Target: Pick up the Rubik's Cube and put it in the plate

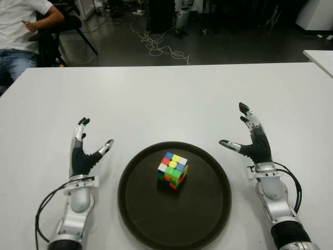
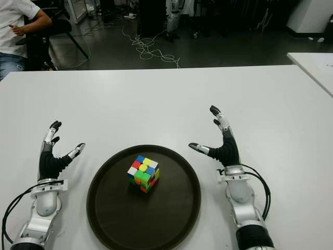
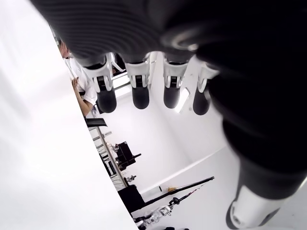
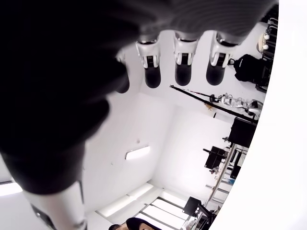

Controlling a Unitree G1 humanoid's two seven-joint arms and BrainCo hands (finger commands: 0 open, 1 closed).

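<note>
Multicoloured and squarely cubic, the Rubik's Cube [image 1: 173, 170] sits inside the plate [image 1: 151, 219], a little far of the plate's middle and turned so one corner points toward the robot. Being a cube, it has no long axis to line up with. It touches only the plate floor, and neither hand is on it.

Around it, the dark round plate lies on the white counter [image 1: 171, 99], near the robot's edge and between the two arms.

To the left of the plate, the left hand [image 1: 83, 151] shows just beside the rim, fingers spread and pointing far, thumb angled toward the plate, holding nothing. To the right, the right hand [image 1: 252, 140] mirrors it, also spread wide and empty, thumb turned in toward the plate. Both wrist views show straight, uncurled fingers with nothing between them.

The cube lies inward and slightly near from each hand, about midway between them, with the right hand perhaps marginally closer. Judging by this, the placing looks done, and the coming move calls for no reach toward the cube.

Beyond the counter's far left corner, a seated person [image 1: 21, 31] is partly in view.
</note>
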